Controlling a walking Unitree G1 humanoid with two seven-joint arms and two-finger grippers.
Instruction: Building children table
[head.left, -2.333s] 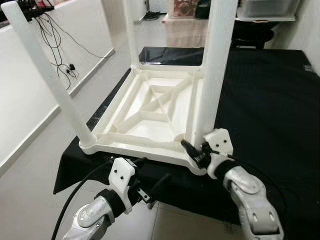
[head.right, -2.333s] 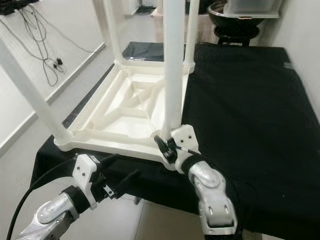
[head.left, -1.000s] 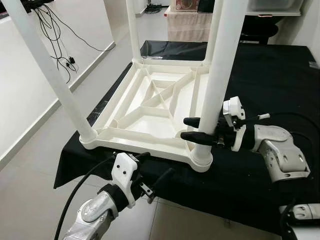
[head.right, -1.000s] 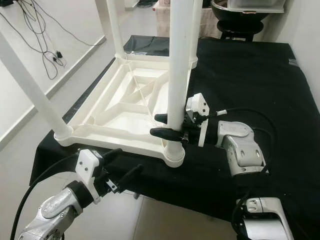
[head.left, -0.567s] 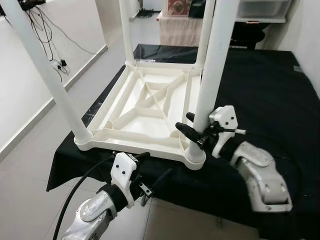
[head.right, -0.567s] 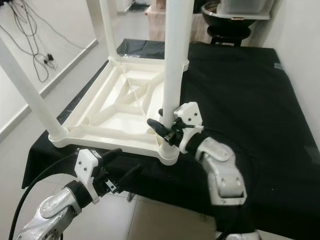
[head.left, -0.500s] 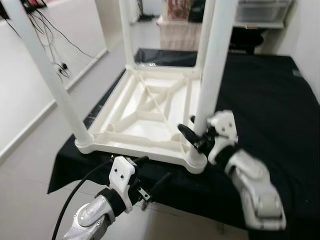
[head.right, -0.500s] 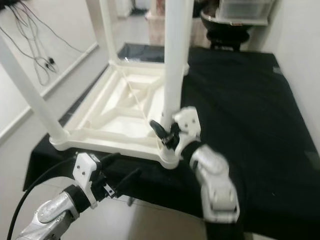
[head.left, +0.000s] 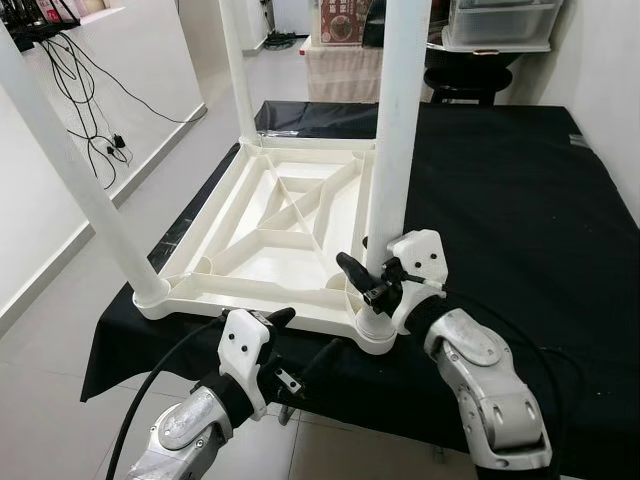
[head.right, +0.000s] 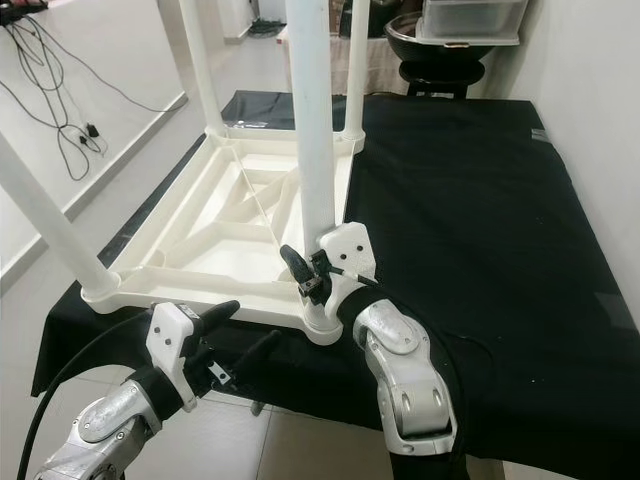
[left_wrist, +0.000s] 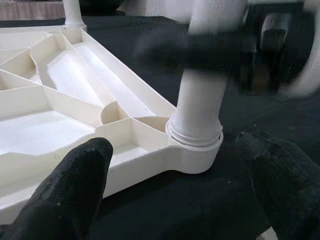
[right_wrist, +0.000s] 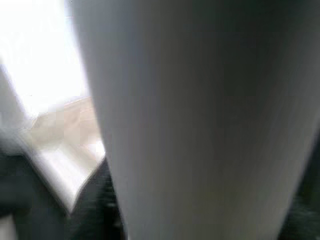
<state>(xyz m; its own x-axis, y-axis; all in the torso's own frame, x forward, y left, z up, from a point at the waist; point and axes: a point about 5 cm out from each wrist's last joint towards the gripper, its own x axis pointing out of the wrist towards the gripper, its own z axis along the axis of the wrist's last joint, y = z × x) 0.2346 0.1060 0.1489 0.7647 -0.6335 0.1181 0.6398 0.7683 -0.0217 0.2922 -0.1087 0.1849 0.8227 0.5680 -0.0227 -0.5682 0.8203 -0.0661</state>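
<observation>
Item: white plastic tabletop (head.left: 270, 240), laid upside down on a black-covered work surface (head.left: 520, 190), ribbed underside facing up. All four corners are fitted with white legs standing upward; the far pair are cut off by the frame's top edge.

Near right leg (head.left: 392, 130): seated upright in its round corner socket (left_wrist: 195, 150) at the corner of the tabletop closest to the robot. Its long axis is vertical, with a slight tilt that cannot be ruled out.

Right gripper (head.left: 362, 280): placed against the lowest part of this leg, just above the socket. One black finger is seen in front of the leg and the other is hidden behind it, so the fingers are judged to be closed around the leg. In the right wrist view the leg is pressed close to the lens and blurred.

Left gripper (head.left: 300, 345): held below and in front of the tabletop's near edge, fingers (left_wrist: 75, 185) spread wide and holding nothing, aimed at the same corner socket.

Relation governing the next move: the leg is already between the right fingers and runs straight up from them, so any further seating is judged to call for a push or twist along that vertical axis. The right arm is the nearer; the left is near but not touching.

Background: cables (head.left: 90, 110) on the wall.
</observation>
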